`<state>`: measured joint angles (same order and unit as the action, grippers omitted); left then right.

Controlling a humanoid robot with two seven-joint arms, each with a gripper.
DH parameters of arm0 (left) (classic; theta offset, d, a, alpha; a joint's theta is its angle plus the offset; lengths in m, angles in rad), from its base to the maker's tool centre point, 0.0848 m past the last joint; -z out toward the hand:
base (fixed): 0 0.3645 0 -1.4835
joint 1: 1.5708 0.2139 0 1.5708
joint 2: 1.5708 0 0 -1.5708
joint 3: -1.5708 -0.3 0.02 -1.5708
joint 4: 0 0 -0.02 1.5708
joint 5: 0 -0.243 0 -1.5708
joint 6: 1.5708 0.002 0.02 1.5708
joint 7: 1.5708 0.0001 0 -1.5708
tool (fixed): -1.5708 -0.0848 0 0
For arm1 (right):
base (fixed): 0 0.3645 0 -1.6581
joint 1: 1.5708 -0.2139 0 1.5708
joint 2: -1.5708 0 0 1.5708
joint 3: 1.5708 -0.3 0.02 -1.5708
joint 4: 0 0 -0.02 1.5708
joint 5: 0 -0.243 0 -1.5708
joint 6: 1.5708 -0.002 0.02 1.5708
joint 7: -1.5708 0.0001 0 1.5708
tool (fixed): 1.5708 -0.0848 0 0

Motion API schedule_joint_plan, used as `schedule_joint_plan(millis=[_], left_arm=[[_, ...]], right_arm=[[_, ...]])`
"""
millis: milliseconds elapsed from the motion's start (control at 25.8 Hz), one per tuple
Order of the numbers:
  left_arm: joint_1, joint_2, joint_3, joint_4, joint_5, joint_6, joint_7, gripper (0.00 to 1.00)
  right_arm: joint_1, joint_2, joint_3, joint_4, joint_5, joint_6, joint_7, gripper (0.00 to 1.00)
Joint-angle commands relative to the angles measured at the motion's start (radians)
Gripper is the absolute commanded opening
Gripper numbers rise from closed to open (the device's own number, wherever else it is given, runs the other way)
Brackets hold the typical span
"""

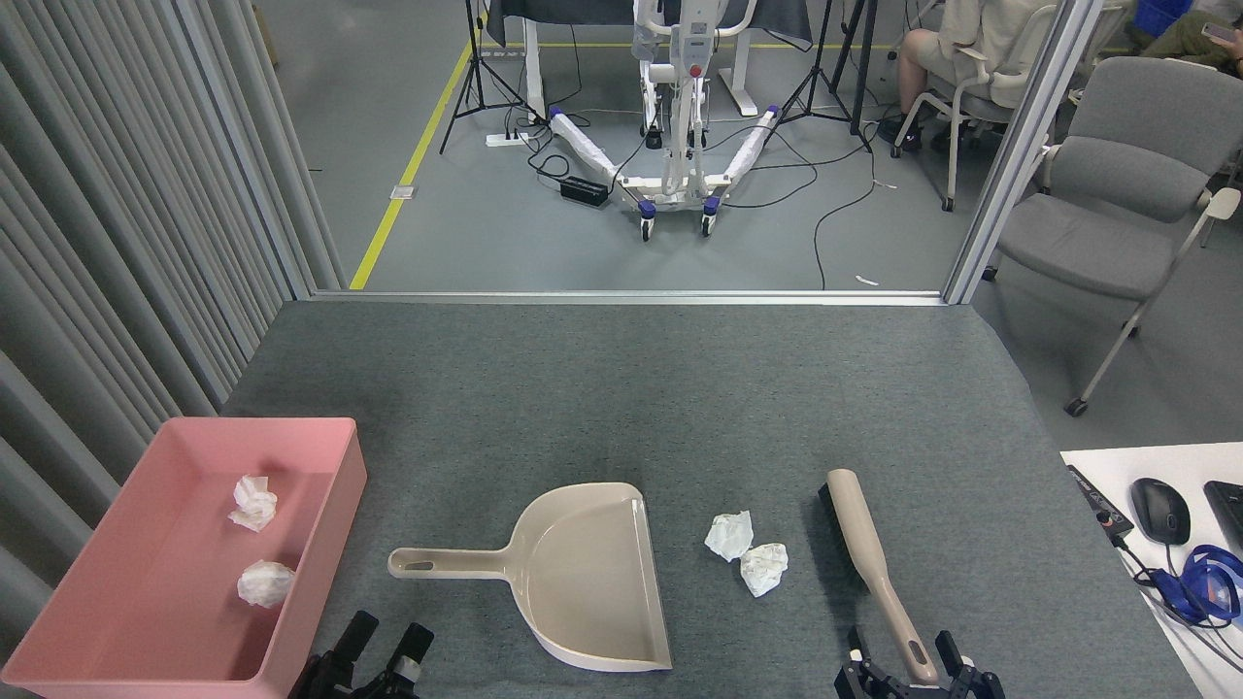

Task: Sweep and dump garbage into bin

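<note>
Garbage [746, 551], two paper wads, sits between our dustpan [592, 573] and brush [869, 558]. Two more lie in the bin [320, 505]. Our right gripper [921, 675] straddles the brush handle, fingers apart. Our left gripper [381, 652] looks open, empty. Sweeping crooked could push wads past the pan.

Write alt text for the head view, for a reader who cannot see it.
On a grey carpeted table, two white tissue wads lie between a beige dustpan and a brush. A pink bin at the left holds two more wads. The left gripper and right gripper show at the bottom edge, the right one straddling the brush handle.
</note>
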<state>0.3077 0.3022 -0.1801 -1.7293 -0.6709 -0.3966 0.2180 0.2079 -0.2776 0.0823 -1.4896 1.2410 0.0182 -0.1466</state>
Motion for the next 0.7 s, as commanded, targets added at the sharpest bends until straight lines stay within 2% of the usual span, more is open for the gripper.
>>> schedule_joint_plan(millis=[0, 155, 387, 542, 659], left_arm=[[-0.002, -0.037, -0.042, 0.000, 0.068, -0.005, -0.009, 0.98], [-0.010, -0.090, -0.051, 0.004, 0.073, 0.018, -0.012, 0.97], [-0.061, -0.175, -0.098, 0.023, 0.074, 0.173, -0.012, 0.96], [-0.073, -0.242, -0.093, 0.085, 0.074, 0.179, -0.012, 0.96], [-0.082, -0.288, -0.070, 0.142, 0.079, 0.183, -0.009, 0.96]], right_arm=[[-0.007, 0.002, 0.002, 0.006, 0.000, -0.001, 0.006, 0.95], [-0.008, 0.002, 0.001, 0.008, 0.000, -0.001, 0.004, 0.89], [-0.008, 0.002, 0.001, 0.009, 0.000, -0.001, -0.007, 0.74], [-0.008, 0.005, 0.001, 0.009, 0.000, -0.003, -0.008, 0.63], [-0.008, 0.005, 0.001, 0.009, 0.000, -0.004, -0.008, 0.60]])
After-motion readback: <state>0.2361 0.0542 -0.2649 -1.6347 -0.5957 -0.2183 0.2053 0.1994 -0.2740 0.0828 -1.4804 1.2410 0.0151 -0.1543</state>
